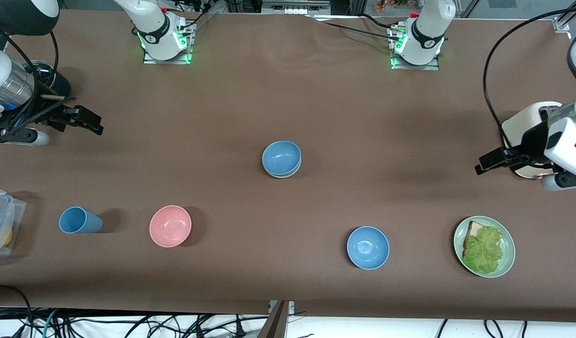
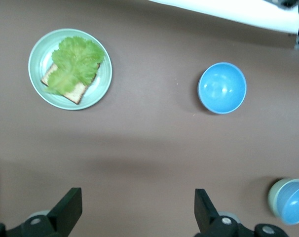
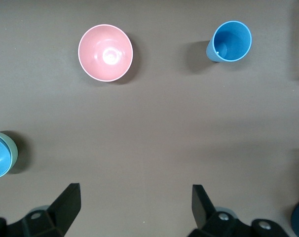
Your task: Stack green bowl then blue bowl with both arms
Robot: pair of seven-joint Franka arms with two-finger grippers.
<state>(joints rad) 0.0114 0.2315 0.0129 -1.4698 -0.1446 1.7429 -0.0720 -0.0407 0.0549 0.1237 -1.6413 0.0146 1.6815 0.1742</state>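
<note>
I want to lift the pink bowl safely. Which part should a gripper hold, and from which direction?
Probably the rim of the pink bowl, from straight above, one finger inside and one outside. It stands upright with its mouth open, and its round wall gives no flat side to pinch.

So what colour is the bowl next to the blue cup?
Pink. The pink bowl beside the blue cup shows best in the right wrist view.

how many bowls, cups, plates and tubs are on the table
bowls: 4 – blue bowl nested in green bowl, pink bowl, bright blue bowl
cups: 1 – blue cup
plates: 1 – green plate
tubs: 1 – clear tub
total: 7
</note>
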